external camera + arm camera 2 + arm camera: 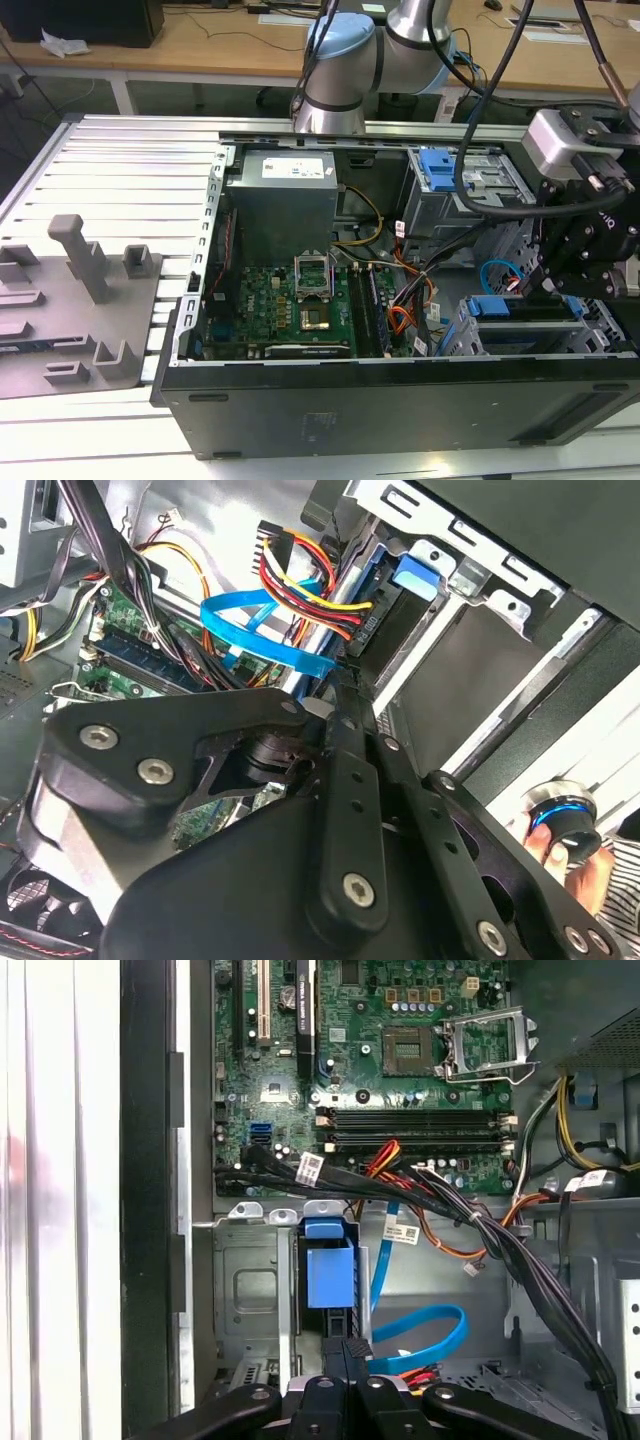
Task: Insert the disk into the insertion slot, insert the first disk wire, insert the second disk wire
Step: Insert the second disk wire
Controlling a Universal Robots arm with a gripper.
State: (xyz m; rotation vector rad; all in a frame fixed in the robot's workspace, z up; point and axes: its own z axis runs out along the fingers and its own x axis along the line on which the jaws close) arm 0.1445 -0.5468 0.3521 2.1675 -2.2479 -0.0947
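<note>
Surface: slatted aluminium table (120,160), open computer case (400,400).
Disk (330,1278): seated in insertion slot (250,1290).
Gripper (347,1352): fingers closed together at the disk's rear edge, beside the blue wire (430,1335).

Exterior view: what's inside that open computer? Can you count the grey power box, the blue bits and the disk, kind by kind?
Grey power supply: 1
Blue latch on the tall bay: 1
Disk in a blue carrier: 1
Blue cable: 1
Total: 4

I see the computer case (400,410) lying open on the table (130,170). Inside it, the motherboard (285,300) is toward the exterior view's left, the insertion slot (520,330) toward its right, the power supply (283,205) behind the motherboard.
</note>
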